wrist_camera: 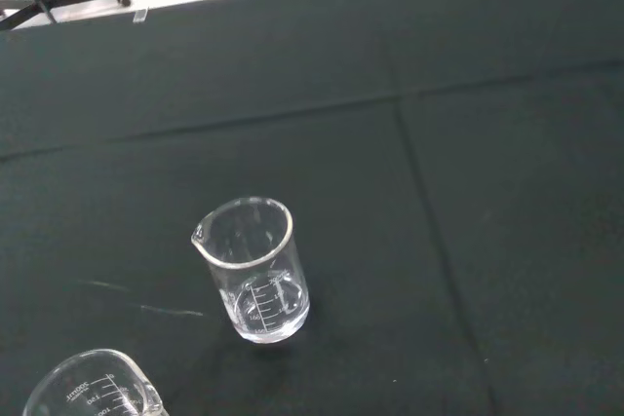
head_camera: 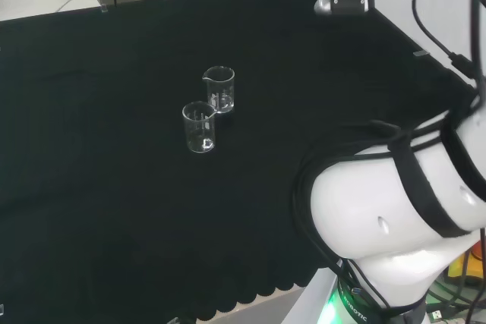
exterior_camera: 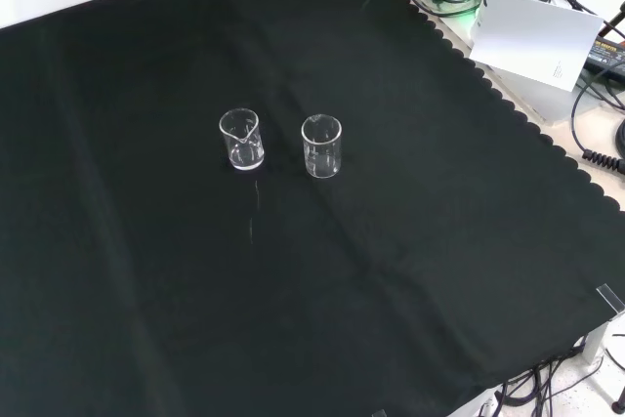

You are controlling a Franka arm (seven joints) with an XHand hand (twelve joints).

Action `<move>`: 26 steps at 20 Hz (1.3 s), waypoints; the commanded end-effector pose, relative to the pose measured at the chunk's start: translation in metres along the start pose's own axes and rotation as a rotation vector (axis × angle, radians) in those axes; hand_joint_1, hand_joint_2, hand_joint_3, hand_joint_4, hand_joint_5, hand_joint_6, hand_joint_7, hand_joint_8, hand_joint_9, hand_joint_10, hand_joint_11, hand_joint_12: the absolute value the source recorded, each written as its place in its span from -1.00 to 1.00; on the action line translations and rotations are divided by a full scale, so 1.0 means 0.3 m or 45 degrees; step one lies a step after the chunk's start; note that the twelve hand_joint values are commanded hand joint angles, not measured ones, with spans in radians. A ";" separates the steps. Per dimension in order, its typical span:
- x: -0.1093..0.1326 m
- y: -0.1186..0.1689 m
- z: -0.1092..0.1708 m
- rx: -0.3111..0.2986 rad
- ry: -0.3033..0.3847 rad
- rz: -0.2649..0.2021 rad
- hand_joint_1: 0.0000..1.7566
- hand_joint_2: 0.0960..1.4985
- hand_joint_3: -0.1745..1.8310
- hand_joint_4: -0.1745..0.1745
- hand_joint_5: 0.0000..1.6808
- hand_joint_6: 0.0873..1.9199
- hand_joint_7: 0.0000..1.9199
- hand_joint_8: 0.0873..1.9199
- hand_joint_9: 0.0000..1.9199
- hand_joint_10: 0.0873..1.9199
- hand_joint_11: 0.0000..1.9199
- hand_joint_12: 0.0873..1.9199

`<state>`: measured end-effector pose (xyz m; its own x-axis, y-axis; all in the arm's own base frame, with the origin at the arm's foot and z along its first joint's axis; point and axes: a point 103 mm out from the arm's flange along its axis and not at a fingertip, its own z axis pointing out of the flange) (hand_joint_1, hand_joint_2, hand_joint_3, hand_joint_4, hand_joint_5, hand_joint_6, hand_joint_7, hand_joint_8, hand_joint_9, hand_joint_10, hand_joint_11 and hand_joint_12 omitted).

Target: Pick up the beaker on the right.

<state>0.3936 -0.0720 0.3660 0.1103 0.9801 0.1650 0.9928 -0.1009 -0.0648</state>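
Beaker on the right [head_camera: 219, 89]: you had two small clear beakers standing upright on the black cloth [head_camera: 91, 187], close together but apart. In the head view the target was taken to be the right-hand, farther one. In the front view that same piece [exterior_camera: 241, 139] stood to the left of its neighbour [exterior_camera: 321, 145], so you needed to name sides by view. The wrist view had the target [wrist_camera: 253, 270] near its middle, pour lip plain to see, printed scale on the wall. It looked to hold a little clear liquid.

Hand: its state could not be told from these views. The beaker was untouched.

Handling, as judged:
- Thin clear wall, so light, rigid and breakable. A knock would likely tip it or send it skating into the other beaker [head_camera: 200, 127].
- Smooth and slippery. The cloth gave little hold at the base.
- Best hold looked to be round the straight wall at about mid-height, opposite sides, below the flared rim and clear of the pour lip.
- You had to come in from the side away from the neighbour, since the gap between the two was narrow.
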 end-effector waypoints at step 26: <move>-0.197 0.515 0.658 0.184 0.283 -0.202 -0.19 0.32 -1.00 -0.15 -0.62 -1.00 -0.89 -0.42 -0.69 -0.36 -0.92 0.43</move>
<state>0.4922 -0.1130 0.2165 0.0375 0.9586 0.2822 0.9829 0.0156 -0.1835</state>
